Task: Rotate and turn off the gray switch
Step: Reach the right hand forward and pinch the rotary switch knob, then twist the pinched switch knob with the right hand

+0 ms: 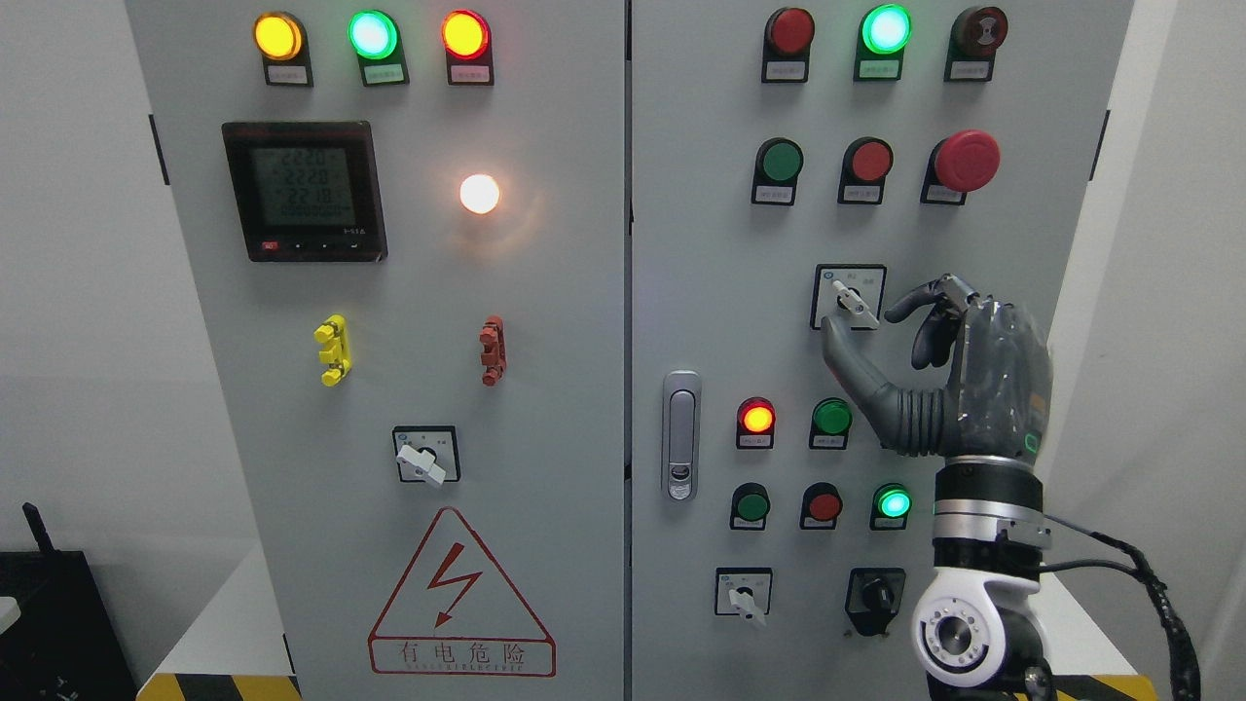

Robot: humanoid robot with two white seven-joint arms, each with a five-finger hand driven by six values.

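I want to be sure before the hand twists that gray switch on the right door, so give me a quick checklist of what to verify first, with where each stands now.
1. Right hand is at the gray switch: ok, thumb below its knob, fingers to its right.
2. Fingers closed on the knob: not ok, they look spread and apart from it.
3. Knob visible and unobstructed: ok, white handle points up-left.
4. Which mark means off: cannot tell, labels too small.
5. Red mushroom button above clear of the hand: ok.
6. Left hand: cannot tell, not in view.
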